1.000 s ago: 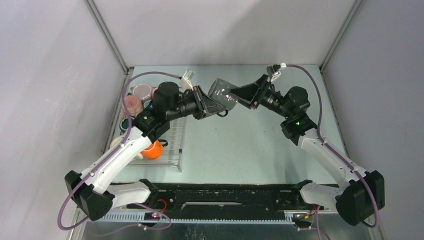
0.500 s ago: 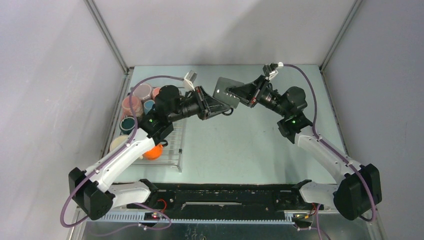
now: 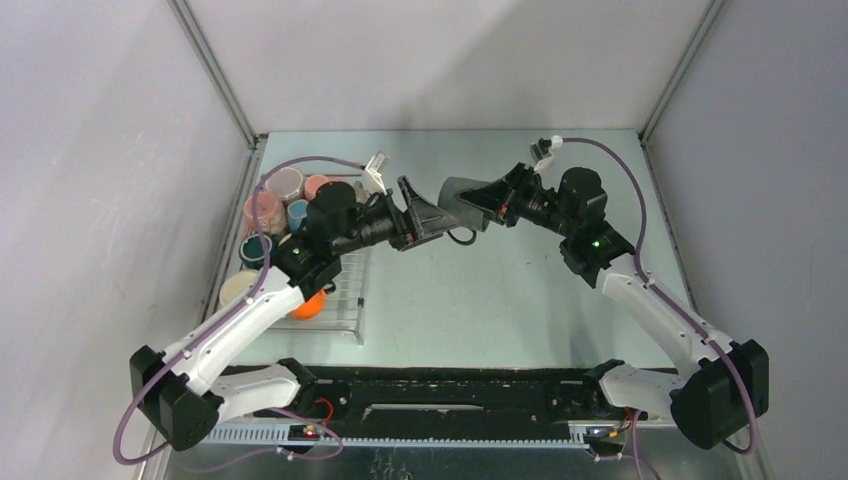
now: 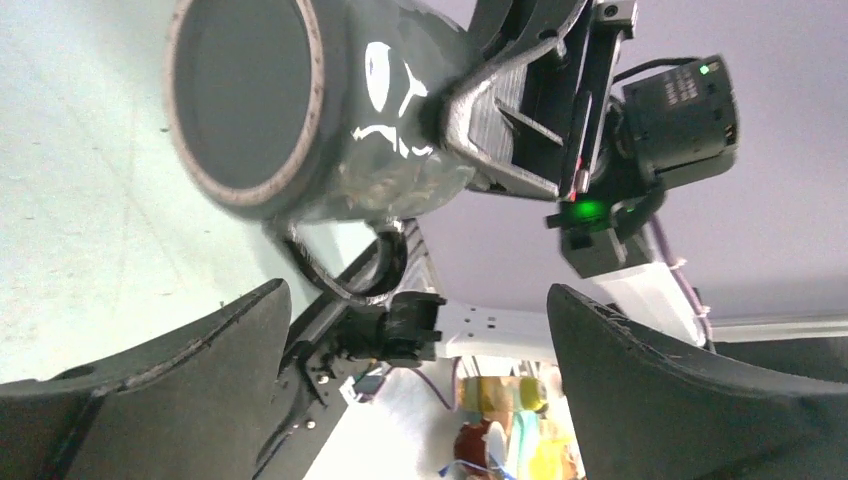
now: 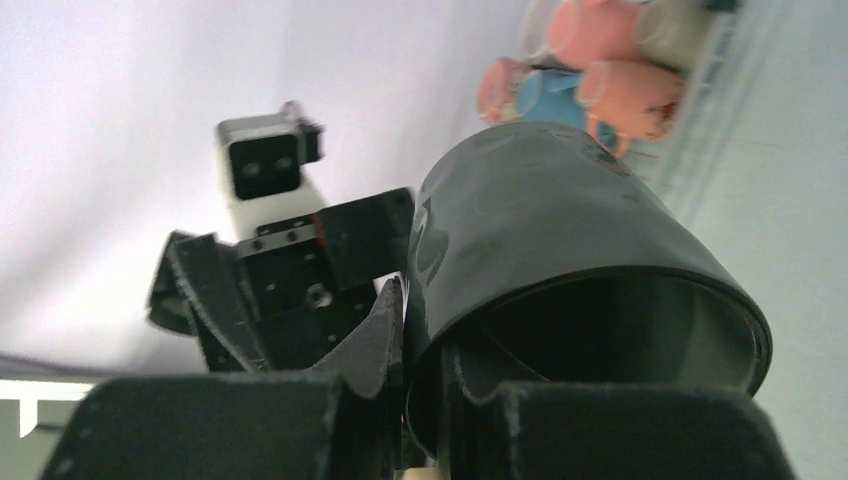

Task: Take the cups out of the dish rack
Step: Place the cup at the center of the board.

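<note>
Since the dark cup hangs in the air between the two arms, well right of the rack and above the table, the step in hand looks like a handover. At the left, the dish rack holds several cups, pink, teal, cream and orange. The left gripper has its fingers spread wide, with the cup just beyond them. The right gripper pinches the cup wall at the rim, one finger inside, one outside. To do this well, the left arm should draw back straight, avoiding the handle hanging near its lower finger. The right arm should lower the cup gently, because a rim pinch may slip.
</note>
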Controlling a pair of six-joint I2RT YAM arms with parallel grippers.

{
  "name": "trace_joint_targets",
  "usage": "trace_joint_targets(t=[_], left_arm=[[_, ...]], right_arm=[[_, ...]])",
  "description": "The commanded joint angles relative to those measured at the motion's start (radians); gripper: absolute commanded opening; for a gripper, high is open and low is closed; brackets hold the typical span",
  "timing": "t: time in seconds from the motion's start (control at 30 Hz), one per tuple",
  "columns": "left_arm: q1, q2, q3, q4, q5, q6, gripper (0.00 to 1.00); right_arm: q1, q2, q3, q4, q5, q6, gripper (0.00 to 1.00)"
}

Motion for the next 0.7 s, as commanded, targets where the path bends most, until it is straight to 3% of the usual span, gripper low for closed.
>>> trace_joint_targets(t=[0.0, 0.17, 0.3, 0.67], left_arm=[[-0.001, -0.073, 0.021, -0.155, -0.086, 0.172, 1.00], [0.000, -0.092, 0.092, -0.334, -0.160, 0.314, 1.00], [-0.001, -0.098, 0.135, -0.447, -0.200, 0.402, 1.00], [0.000, -0.135, 0.179, -0.582, -0.241, 0.510, 1.00]], right_arm=[[-0.027, -0.052, 0.143, -0.263, 0.099, -0.214, 0.00], [-0.055, 0.019, 0.336, -0.658, 0.290, -0.452, 0.00], [-0.098, 0.130, 0.507, -0.880, 0.428, -0.596, 0.00], [-0.222, 0.568, 0.929, -1.164, 0.682, -0.815, 0.00]])
